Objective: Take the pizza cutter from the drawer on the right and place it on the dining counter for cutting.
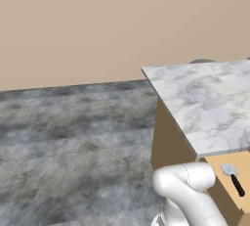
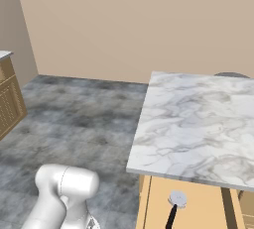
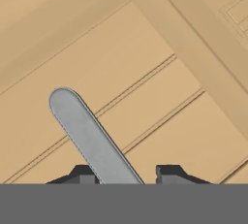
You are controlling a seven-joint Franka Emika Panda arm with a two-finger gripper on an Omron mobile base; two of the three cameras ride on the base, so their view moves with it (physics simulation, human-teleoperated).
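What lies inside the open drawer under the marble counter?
The pizza cutter lies on the drawer's wooden bottom, wheel toward the dining counter. The drawer's back part is covered by the counter.

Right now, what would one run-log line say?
drawer: open | pizza cutter: lying inside, untouched | end effector: closed around grey handle | dining counter: cutter not yet there

White arm (image 1: 188, 191) elbow bent low, gripper (image 3: 123, 173) angled down, dark fingertips (image 3: 82, 173) close together w/ narrow gap, clamped on grey bar handle (image 3: 89, 136) betw them.
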